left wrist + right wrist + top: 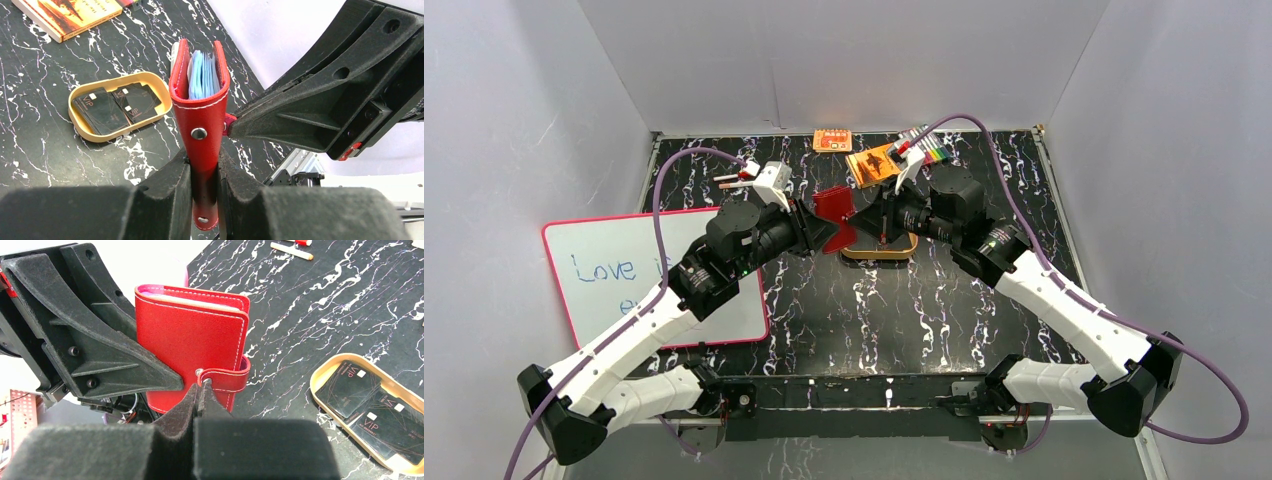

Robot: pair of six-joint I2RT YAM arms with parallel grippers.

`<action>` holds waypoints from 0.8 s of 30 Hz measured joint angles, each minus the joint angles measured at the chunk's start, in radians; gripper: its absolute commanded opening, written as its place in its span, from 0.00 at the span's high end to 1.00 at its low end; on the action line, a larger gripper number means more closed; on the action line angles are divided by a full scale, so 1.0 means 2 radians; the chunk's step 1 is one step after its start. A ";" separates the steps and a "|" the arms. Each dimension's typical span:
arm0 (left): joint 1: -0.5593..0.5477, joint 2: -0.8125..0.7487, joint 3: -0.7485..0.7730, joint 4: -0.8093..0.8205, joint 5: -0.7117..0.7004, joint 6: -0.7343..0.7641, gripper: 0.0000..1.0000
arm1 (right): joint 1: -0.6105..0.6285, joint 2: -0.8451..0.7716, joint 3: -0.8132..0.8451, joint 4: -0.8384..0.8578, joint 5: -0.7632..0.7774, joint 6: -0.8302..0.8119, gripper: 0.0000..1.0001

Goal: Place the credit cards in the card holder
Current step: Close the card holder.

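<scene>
Holder (pixel 199 107) is clamped upright by the left gripper (pixel 204 172), off the table; snap tab (pixel 227 381) is pinched by the closed right gripper (pixel 200 390); holder is folded; cards (pixel 116 106) are lying in the tray (pixel 118 131); none is inserted yet; opening and all loading are judged outstanding.

White panel walls (pixel 844 60) on 3 sides; back wall beyond the left fingers (pixel 165 195). Black marble-look tabletop (pixel 874 320) w/ white veins below them. Pink-rimmed whiteboard (pixel 624 270) lies flat to their left, blue handwriting on it. Light even, soft.
</scene>
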 measured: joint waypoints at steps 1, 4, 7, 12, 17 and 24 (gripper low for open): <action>0.000 0.000 0.000 0.000 0.000 0.000 1.00 | 0.000 0.000 0.000 0.000 0.000 0.000 1.00; 0.000 0.002 0.000 0.001 0.000 0.001 1.00 | 0.000 0.000 0.000 0.000 0.002 0.000 1.00; 0.000 0.004 0.000 0.001 0.001 0.002 1.00 | 0.000 0.000 0.000 0.000 0.003 0.000 1.00; 0.000 0.007 0.000 0.001 0.001 0.003 1.00 | 0.000 0.000 0.000 0.000 0.003 0.000 1.00; 0.000 0.007 0.000 0.000 0.002 0.003 1.00 | 0.000 0.000 0.001 -0.001 0.002 -0.001 1.00; 0.000 0.007 0.000 -0.002 0.001 0.004 1.00 | 0.000 0.005 0.002 -0.001 -0.001 -0.002 1.00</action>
